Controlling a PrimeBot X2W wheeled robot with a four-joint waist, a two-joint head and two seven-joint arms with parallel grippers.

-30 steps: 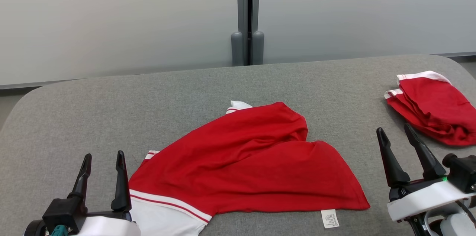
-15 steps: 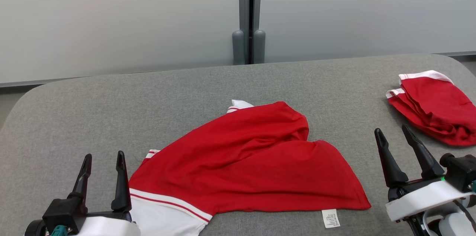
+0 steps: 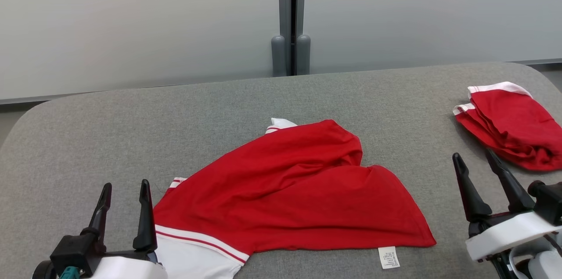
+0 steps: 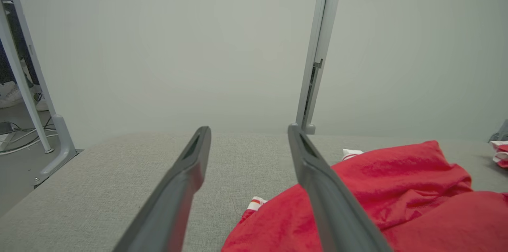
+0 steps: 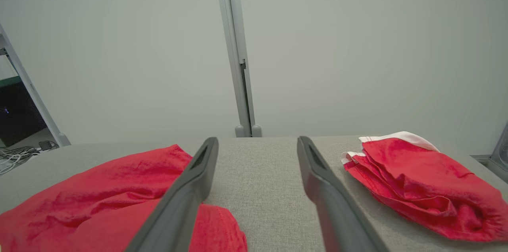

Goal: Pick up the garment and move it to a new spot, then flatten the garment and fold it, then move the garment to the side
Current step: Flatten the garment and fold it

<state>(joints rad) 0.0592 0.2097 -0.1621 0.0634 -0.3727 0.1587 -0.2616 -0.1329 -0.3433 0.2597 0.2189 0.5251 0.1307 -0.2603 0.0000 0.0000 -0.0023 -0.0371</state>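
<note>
Head view: a red shirt (image 3: 290, 191) lies crumpled on the grey padded table (image 3: 131, 129). It sits directly in front of the grey post (image 3: 290, 50) that joins the two wall panels, toward the table's near edge. One layer is doubled over another. A white striped panel (image 3: 193, 252) shows at the near corner left of the post line, and a care label (image 3: 389, 257) pokes out from the hem right of it. Judged from this lie, the pick-up step is in hand; no flattening or folding is done.

The left gripper (image 3: 125, 184) stands left of the post line, just beside the striped corner, with its fingers pointing toward the post. Its jaws are spread wide with nothing between them. The right gripper (image 3: 473, 154) stands right of the post line, apart from the shirt's hem corner. Its jaws are likewise parted and empty. One gripper on each side of the shirt probably prepares a two-point lift, which limits bunching.

A red bundle (image 3: 509, 125) lies farther right of the post, near the table's rim and close to the right gripper. It likely marks the side spot for finished pieces. The right gripper's approach should avoid snagging it.

In the right wrist view, bare table shows between the fingers, with the shirt on one side and the bundle on the other.
</note>
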